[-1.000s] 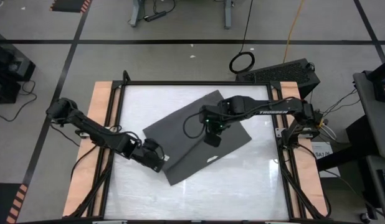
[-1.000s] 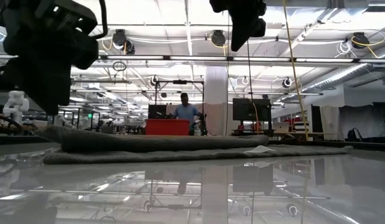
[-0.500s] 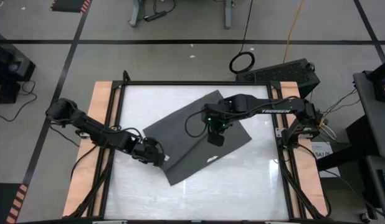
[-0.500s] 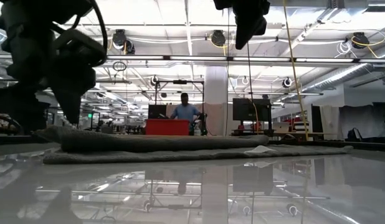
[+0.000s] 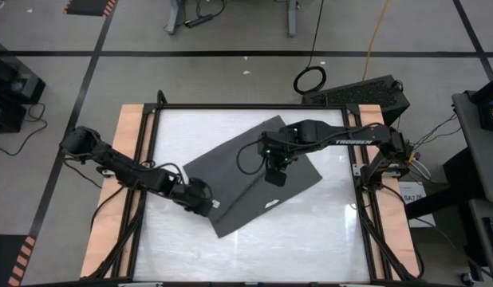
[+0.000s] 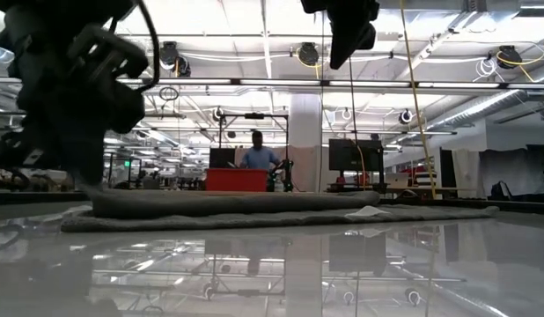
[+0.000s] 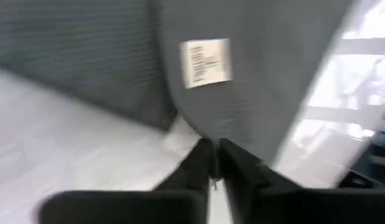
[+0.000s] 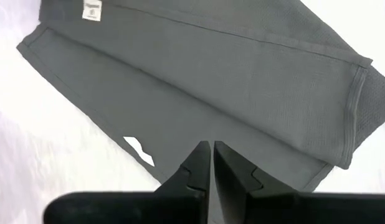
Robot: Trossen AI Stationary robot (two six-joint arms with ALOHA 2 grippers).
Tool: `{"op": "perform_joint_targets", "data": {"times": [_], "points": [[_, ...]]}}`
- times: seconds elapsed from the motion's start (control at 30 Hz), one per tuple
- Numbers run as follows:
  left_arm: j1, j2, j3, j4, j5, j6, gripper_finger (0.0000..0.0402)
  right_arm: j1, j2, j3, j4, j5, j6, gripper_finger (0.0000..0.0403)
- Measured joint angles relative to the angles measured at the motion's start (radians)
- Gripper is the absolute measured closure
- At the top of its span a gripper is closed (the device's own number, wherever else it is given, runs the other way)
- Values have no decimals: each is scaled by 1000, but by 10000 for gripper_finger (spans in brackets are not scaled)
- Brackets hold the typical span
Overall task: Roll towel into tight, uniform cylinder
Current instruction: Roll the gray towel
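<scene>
One soft charcoal towel (image 5: 254, 175), folded flat, on glossy table (image 5: 310, 239).

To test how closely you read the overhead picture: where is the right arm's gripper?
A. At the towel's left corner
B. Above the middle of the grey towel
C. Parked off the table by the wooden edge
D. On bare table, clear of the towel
B: in the high view the right gripper hangs over the middle of the towel, and the low view shows it well above the cloth.
</scene>
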Motion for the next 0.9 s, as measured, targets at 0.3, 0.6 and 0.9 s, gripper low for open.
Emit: {"op": "perform_joint_targets", "data": {"times": [0.3,0.6,0.9], "points": [[-33,0,134,32,-53,225,396,-67,-63,0,-9,1,57,389],[-93,0,171,27,-68,507,395,-124,-80,0,-1,1,28,389],[-109,31,171,34,-92,552,390,-125,-80,0,27,1,43,389]]}}
